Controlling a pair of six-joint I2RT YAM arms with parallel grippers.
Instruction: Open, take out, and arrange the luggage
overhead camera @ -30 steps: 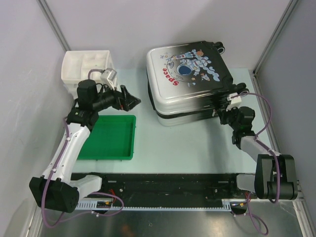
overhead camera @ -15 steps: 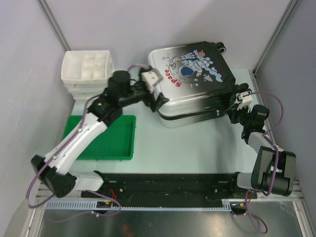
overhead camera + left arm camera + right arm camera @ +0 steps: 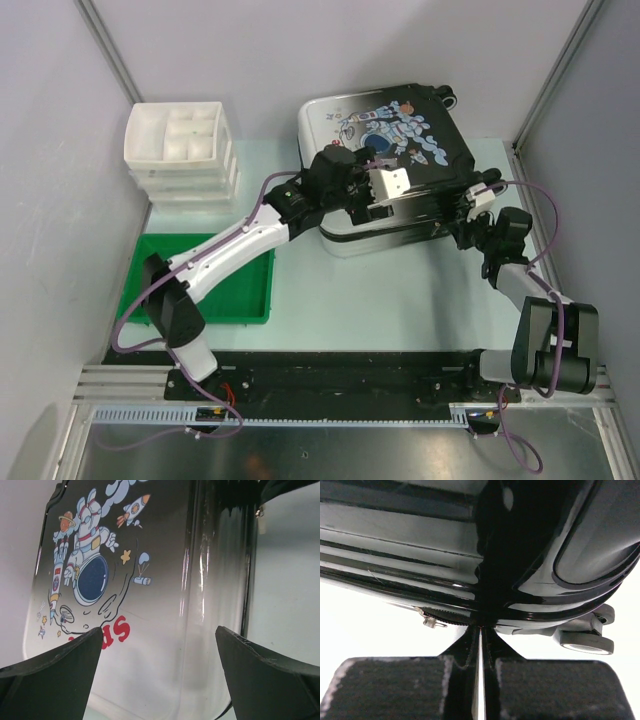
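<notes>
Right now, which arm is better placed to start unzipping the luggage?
Right, probably. The right gripper, shut, sits at the luggage's side zip seam, with the zip pull just beside its tips. The left gripper hangs open over the printed lid.

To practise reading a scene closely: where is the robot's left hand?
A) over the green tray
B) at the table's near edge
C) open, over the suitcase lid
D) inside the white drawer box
C: the left hand reaches over the luggage, its spread fingers framing the lid's plain edge.
</notes>
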